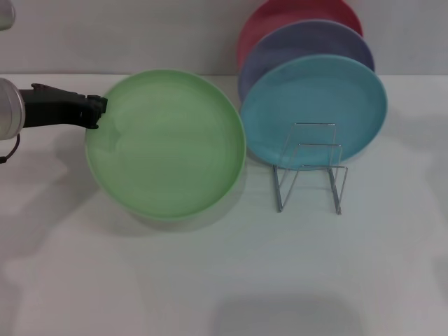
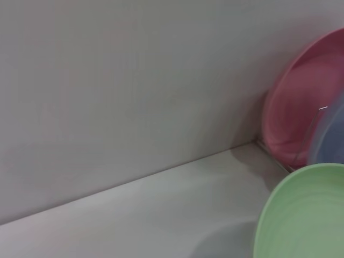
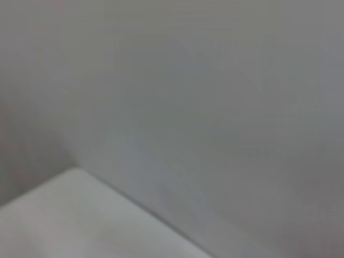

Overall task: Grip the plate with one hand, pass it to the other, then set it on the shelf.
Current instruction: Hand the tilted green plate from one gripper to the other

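- I see a plain white tabletop (image 1: pixel 210 280) filling most of the head view, meeting a bare pale grey wall (image 1: pixel 140 35) along the upper edge of the frame.
- The right wrist view shows only that wall and a corner of the white surface; the right gripper itself is not in view from any camera.
- At the upper right of the head view, three plates stand on edge by the wall, overlapping: a pink-red plate (image 1: pixel 280 14) rearmost, a lavender plate (image 1: pixel 308 42) before it, a turquoise-blue plate (image 1: pixel 315 105) in front.
- The silver wire rack (image 1: pixel 310 168) juts out in front of the turquoise-blue plate, right of centre, with the three plates in its rear slots.
- The light green plate (image 1: pixel 168 143) sits centre-left in the head view, tilted with its face towards the camera, a shadow on the table beneath its lower rim.
- The left gripper (image 1: pixel 96 112) reaches in from the left edge of the frame and its black fingers are closed on the plate's upper-left rim.
- In the left wrist view, the green plate's rim occupies the lower right corner, with the pink-red plate behind it.
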`<state>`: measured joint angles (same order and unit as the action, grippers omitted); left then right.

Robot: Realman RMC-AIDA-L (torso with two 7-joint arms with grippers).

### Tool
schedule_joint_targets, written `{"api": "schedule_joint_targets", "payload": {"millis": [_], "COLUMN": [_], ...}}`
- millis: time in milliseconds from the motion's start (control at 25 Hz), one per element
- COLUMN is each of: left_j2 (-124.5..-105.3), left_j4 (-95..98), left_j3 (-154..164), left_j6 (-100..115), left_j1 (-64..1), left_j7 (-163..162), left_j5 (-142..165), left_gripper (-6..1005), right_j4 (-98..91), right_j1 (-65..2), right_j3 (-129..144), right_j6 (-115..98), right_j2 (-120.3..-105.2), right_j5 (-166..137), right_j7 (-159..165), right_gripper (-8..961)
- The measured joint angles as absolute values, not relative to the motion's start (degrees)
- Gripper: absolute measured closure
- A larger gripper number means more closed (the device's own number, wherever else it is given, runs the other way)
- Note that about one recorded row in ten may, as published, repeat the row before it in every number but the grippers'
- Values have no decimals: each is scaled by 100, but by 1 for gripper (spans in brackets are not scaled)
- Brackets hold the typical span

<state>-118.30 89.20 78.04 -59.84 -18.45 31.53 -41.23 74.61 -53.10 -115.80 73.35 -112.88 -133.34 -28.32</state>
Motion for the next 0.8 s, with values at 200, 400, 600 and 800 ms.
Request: {"api": "schedule_joint_targets", "payload": {"millis": [200,400,600,800], "left_j2": [-11829,-11837,-11838,-11839], "left_j4": [8933,8941,8943,8951], "left_j3": [7810,7821,7821,7821], "left_j6": [-5996,-5975,-5972,-5968], "left_j1": [-1885,-1925,-1956,-1960], "left_j7": [3158,3162,3163,3164], "left_j5": [-4121,-4122,-4122,-4125], "left_gripper": [971,971,970,970], "right_j4": [6924,5841,5412,4880], "right_j1": [-5419,-5770,-5936,-6211], "right_j3": [-11413,-11165,-10921,-10777], "right_j6": [7336,6818,6445,6080], "right_j2": [-11350,-11491,-11540,-11722], "right_j5": [-13389,-13371,-13376,-13391], "right_j7": [-2962,-3243,-3292,-3513], "right_gripper": [130,129,129,130]}}
